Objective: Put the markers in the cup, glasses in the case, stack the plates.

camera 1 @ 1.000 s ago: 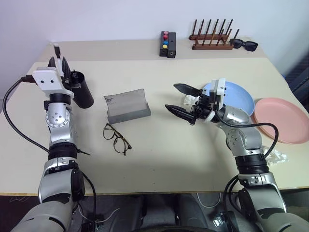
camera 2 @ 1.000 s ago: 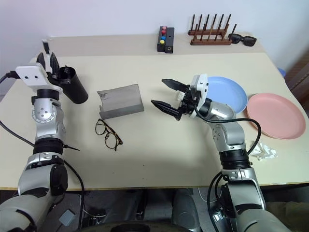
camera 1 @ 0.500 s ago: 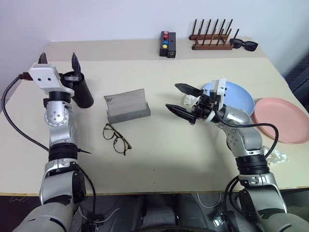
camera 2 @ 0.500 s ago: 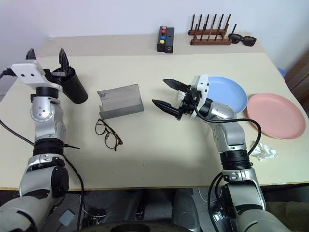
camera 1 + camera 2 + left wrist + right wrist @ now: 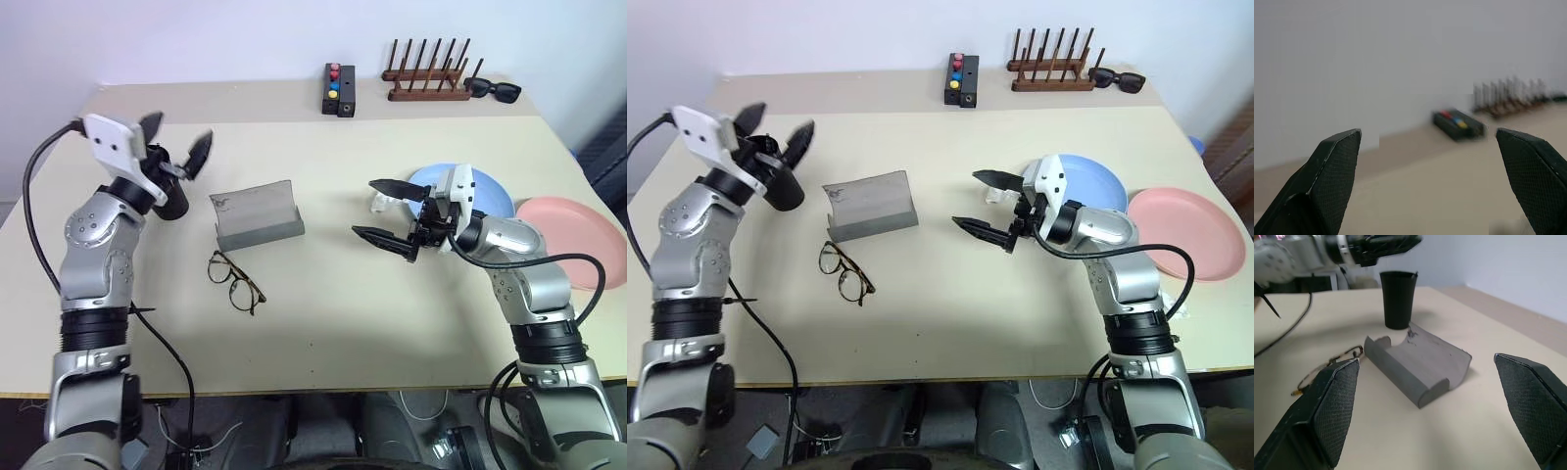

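Observation:
My left gripper [image 5: 181, 132] is open and hangs just over the mouth of the black cup [image 5: 176, 205], which stands upright at the table's left. The markers are hidden. The grey case [image 5: 257, 217] lies open right of the cup, with the thin-rimmed glasses [image 5: 235, 280] on the table in front of it. My right gripper [image 5: 364, 208] is open in mid-table, empty, pointing toward the case [image 5: 1418, 364]. Behind its wrist lies the blue plate [image 5: 496, 198], and the pink plate [image 5: 578, 230] lies to the right of that.
A black box with coloured buttons [image 5: 340, 88], a wooden peg rack [image 5: 429, 82] and black sunglasses [image 5: 495, 91] stand along the back. A white crumpled scrap [image 5: 379, 204] lies by the blue plate, another [image 5: 558, 313] near the right front edge.
My left gripper has opened wide and swung to the right, tilting over the cup; the white thing it held upright is gone from its fingers. My right gripper has drifted slightly right.

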You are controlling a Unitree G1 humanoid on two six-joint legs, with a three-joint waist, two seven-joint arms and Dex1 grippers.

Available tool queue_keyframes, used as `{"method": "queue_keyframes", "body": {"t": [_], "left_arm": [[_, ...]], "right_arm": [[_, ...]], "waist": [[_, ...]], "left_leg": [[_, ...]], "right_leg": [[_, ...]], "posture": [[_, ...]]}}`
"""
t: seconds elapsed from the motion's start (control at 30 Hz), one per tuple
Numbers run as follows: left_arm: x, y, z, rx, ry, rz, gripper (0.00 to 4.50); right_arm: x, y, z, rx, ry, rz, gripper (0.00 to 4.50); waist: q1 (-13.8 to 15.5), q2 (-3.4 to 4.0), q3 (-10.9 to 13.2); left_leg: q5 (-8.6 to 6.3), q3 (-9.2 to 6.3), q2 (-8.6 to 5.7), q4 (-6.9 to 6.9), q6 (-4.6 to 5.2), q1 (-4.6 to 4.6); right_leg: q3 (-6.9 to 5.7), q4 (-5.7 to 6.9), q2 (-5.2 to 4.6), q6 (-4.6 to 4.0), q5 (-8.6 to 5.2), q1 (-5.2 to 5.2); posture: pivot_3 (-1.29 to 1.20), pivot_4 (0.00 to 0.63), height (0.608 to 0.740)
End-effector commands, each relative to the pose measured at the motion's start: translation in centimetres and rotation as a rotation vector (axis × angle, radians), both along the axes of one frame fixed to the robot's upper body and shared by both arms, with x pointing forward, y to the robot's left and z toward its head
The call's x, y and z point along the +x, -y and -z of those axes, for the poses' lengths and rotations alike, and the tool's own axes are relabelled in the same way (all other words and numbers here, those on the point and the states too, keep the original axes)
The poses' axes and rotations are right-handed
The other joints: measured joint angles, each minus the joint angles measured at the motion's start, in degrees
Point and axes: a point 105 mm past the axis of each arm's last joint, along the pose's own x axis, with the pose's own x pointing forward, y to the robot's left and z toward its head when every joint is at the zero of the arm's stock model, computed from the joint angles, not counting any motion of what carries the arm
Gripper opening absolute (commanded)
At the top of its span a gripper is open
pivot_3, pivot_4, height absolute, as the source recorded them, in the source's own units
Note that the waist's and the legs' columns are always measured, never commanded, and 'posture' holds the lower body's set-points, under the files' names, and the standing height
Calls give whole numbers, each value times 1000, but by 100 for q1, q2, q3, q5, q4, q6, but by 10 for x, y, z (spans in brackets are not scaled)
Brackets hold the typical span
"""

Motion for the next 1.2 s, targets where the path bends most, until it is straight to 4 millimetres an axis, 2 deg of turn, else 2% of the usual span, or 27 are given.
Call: {"method": "queue_keyframes", "body": {"t": [0.03, 0.17, 0.33, 0.5, 0.63, 0.73, 0.9, 1.03, 1.2], "left_arm": [[-9, 8, -3, 151, -63, 48, 4484], [-14, 11, 6, 225, -209, 163, 4484], [-12, 21, 7, 353, -280, 299, 4484], [-19, 36, 29, 473, -400, 491, 4484], [-19, 33, 47, 533, -463, 544, 4484], [-15, 24, 49, 507, -494, 546, 4484], [7, 3, 58, 492, -529, 473, 4484], [14, 8, 67, 523, -547, 510, 4484], [13, 15, 77, 581, -576, 585, 4484]], "right_arm": [[-5, 5, -5, -58, 23, 0, 4500], [-3, 16, 6, -128, -17, 2, 4500], [0, 27, 19, -195, -53, 17, 4500], [2, 36, 26, -199, -46, 38, 4500], [0, 40, 32, -190, -38, 46, 4500], [1, 40, 35, -175, -29, 54, 4500], [0, 40, 40, -159, -18, 66, 4500], [-1, 37, 37, -155, -3, 76, 4500], [-3, 34, 32, -150, 7, 82, 4500]], "waist": [[9, 0, 0], [20, 1, 0], [27, 0, 2], [3, 1, 2], [-9, 1, 3], [4, 1, 4], [22, 1, 4], [21, 0, 4], [3, 0, 4]], "left_leg": [[0, 0, 0, 0, 0, 0], [0, 0, 0, 0, 0, 1], [0, 0, 0, 2, 1, 1], [0, 1, 0, -6, 0, 1], [0, 1, 1, -8, 0, 1], [0, 1, 2, -6, 0, 0], [0, 1, 1, 0, 0, 1], [0, 2, -2, 2, 1, 0], [0, 1, -1, 1, 1, 0]], "right_leg": [[1, 0, 0, 0, 0, 0], [6, -1, 1, 0, 0, 1], [1, -3, 2, 0, 0, 5], [1, -5, 2, 0, 0, 2], [2, -4, 4, 0, 0, -2], [2, -4, 4, 0, 0, -1], [1, -3, 5, 0, 0, 2], [-1, -3, 5, 0, 0, 2], [-1, 0, 6, 1, 0, 0]], "posture": [[0, 150, 740], [0, 150, 740], [0, 150, 740], [0, 150, 740], [0, 150, 740], [0, 150, 740], [0, 150, 740], [0, 150, 740], [0, 150, 740]]}}
